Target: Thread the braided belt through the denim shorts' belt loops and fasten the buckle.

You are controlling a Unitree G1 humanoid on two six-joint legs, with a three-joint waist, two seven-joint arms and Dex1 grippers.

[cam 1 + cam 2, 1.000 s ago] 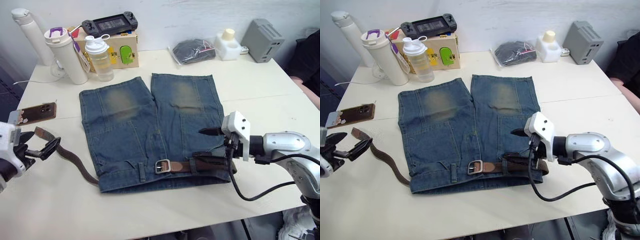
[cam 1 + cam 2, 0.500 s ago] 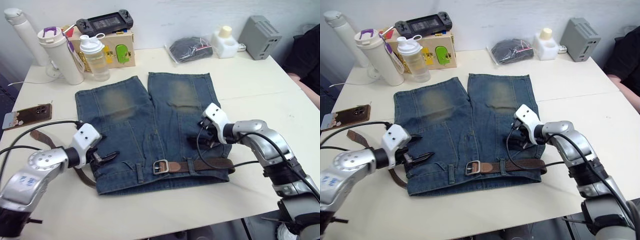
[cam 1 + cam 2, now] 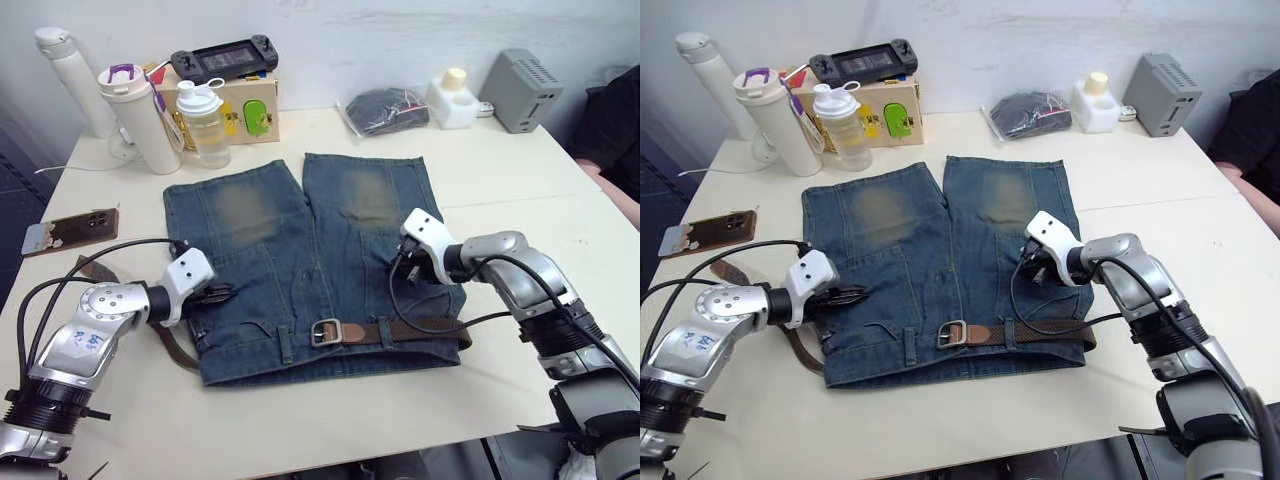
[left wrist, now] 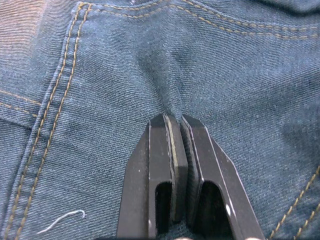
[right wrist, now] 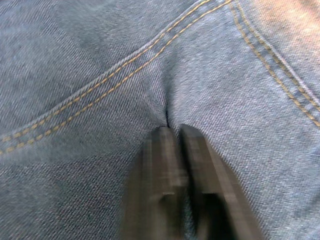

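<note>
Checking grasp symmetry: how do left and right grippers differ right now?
The left gripper sits on the denim shorts at their left edge, close beside the loose run of the braided belt. The right gripper sits on the shorts' right side, just above the threaded belt, apart from it. Both are shut, each pinching a small fold of denim.
</note>
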